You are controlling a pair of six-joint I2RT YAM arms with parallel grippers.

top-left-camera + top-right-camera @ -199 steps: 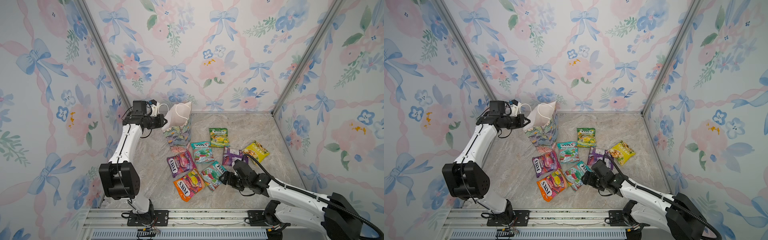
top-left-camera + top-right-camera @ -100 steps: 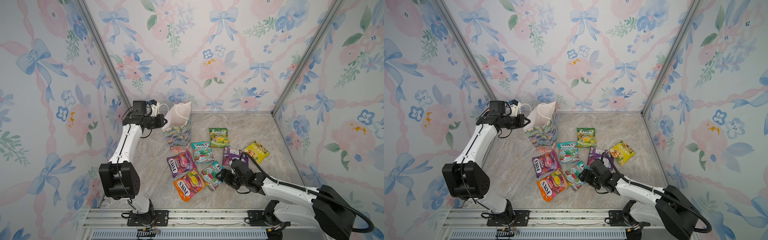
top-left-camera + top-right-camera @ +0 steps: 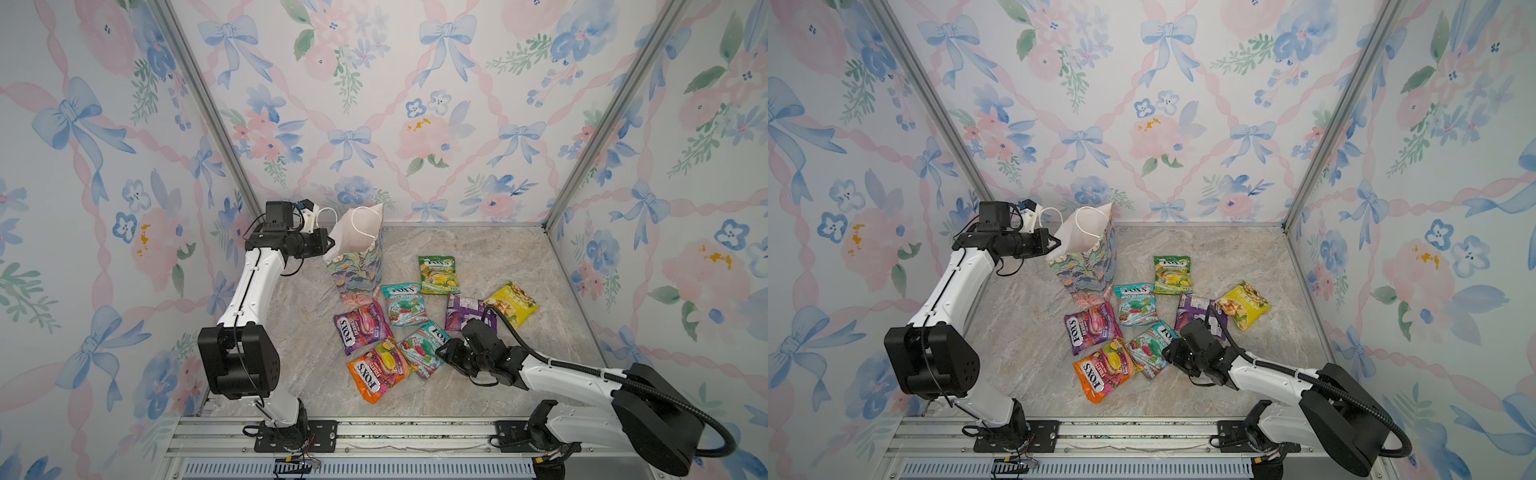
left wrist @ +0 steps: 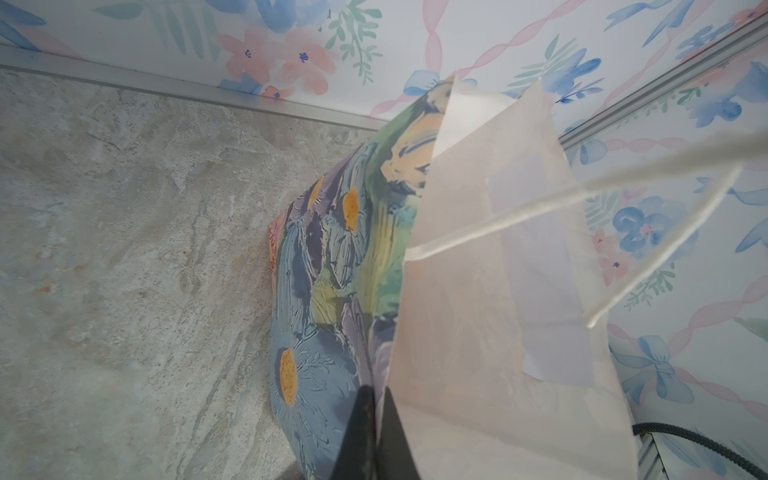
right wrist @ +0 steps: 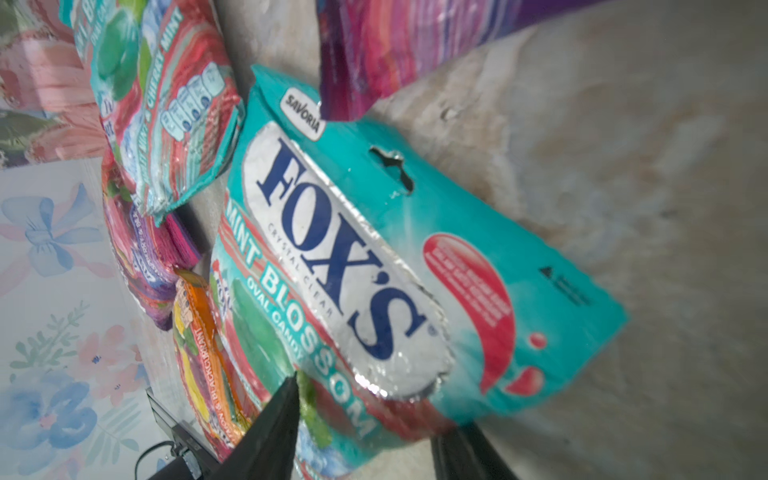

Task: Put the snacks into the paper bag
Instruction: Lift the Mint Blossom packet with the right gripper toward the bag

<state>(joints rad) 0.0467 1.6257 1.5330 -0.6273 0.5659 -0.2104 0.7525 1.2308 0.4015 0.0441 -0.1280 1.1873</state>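
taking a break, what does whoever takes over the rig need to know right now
Left claw: shut on the bag rim; the bag stands at the back left of the table, mouth open.
Right claw: jaws either side of the near teal packet edge; firm grip unclear.
Seven packets lie on the table, right of and in front of the bag. Bag contents hidden.
Done: bag held ready.
Left: lift the teal packet, drop it in, then the other six.

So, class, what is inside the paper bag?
Inside the paper bag only its white wall and a cord handle show. The bottom is hidden, so what lies there cannot be told.
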